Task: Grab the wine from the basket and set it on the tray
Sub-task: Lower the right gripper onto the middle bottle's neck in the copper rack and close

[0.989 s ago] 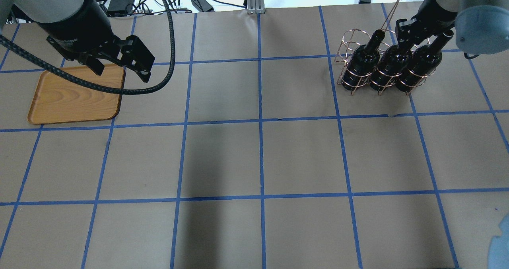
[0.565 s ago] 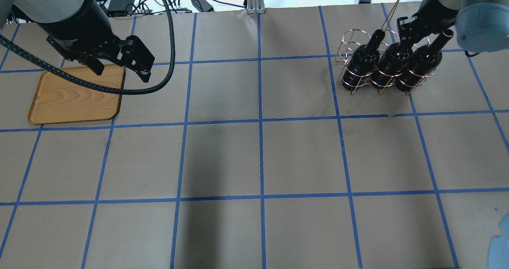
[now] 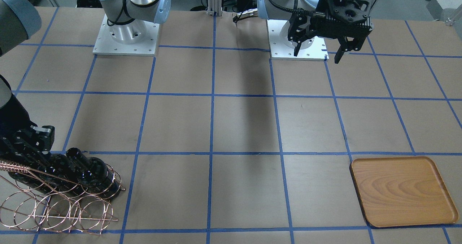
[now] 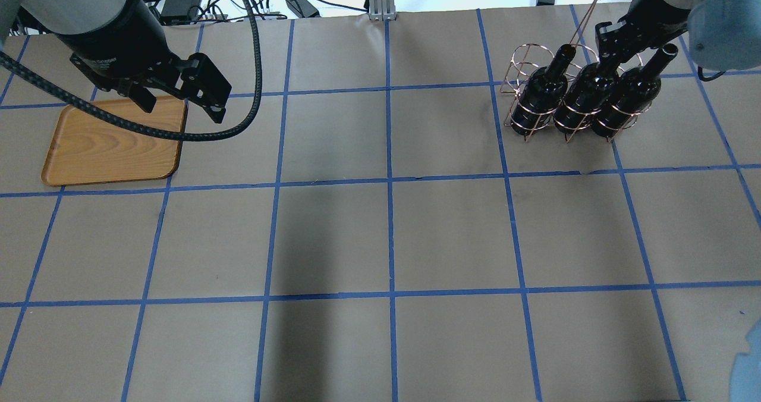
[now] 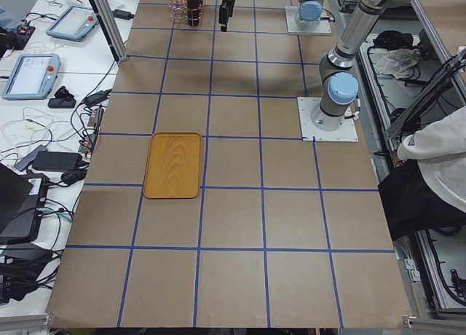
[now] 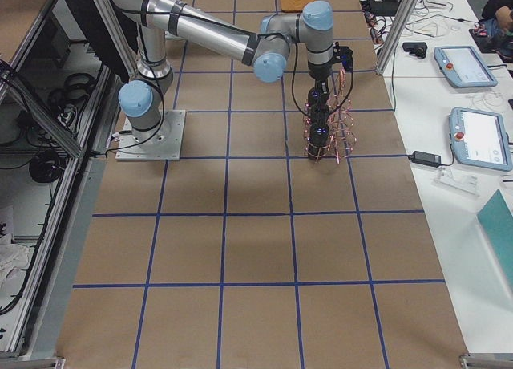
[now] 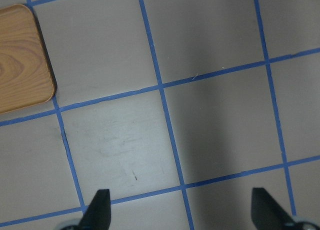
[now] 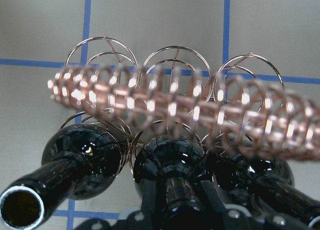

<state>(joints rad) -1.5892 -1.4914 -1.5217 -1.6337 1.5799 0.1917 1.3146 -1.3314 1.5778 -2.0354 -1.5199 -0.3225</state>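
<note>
Right gripper point(image 4: 612, 40) is down over the middle wine point(image 4: 585, 99), straddling its neck. It is pinching the glass. All three bottles stand in one row of the basket point(image 4: 518, 63), shoulder to shoulder. Left gripper point(image 4: 181, 106) is spread wide, hovering high above the table, well apart from the basket.

Risks as I judge them:
- Glossy neck could slip in a light grip.
- Coiled handle point(image 8: 170, 107) hangs right over the bottles, so a lift may snag it.
- Neighbours point(image 4: 538, 96) crowd in close, so a skewed pull could drag the basket or tip one
</note>
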